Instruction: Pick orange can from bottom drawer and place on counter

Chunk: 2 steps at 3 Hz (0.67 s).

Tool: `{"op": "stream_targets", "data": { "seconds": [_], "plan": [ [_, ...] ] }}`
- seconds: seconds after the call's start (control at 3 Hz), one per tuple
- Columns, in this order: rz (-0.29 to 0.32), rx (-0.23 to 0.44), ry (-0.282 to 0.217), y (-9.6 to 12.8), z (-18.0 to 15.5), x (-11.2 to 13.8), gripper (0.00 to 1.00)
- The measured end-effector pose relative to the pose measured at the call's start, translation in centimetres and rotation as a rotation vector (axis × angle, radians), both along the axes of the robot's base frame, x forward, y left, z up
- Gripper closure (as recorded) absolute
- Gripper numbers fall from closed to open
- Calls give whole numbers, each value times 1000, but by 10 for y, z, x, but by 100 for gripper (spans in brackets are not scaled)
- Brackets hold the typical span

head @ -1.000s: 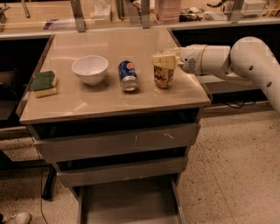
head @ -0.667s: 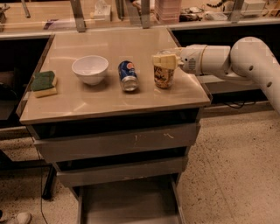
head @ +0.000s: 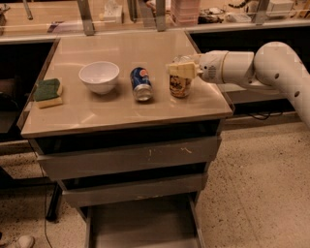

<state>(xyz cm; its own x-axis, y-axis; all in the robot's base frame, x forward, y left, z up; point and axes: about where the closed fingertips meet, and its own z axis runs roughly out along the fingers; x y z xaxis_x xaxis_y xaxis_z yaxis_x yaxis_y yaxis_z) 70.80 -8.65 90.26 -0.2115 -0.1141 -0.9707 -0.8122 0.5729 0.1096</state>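
Note:
The orange can (head: 180, 87) stands upright on the counter (head: 121, 112) near its right edge. My gripper (head: 182, 69) reaches in from the right on a white arm, and its pale fingers (head: 177, 69) are open at the can's top. The can's base rests on the counter surface. The bottom drawer (head: 140, 224) is pulled open below the two upper drawers, and the part of its flat floor that shows holds nothing.
A blue can (head: 141, 84) lies just left of the orange can. A white bowl (head: 99, 76) and a green-yellow sponge (head: 47, 92) sit further left. A cluttered shelf (head: 145, 12) runs behind the counter. Speckled floor lies to the right.

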Motion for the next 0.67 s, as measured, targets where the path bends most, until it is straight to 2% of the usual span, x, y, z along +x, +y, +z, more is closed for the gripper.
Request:
{"op": "stream_targets", "data": {
  "seconds": [0.33, 0.67],
  "plan": [
    [0, 0, 0, 0, 0, 0, 0],
    [0, 0, 0, 0, 0, 0, 0]
  ]
}}
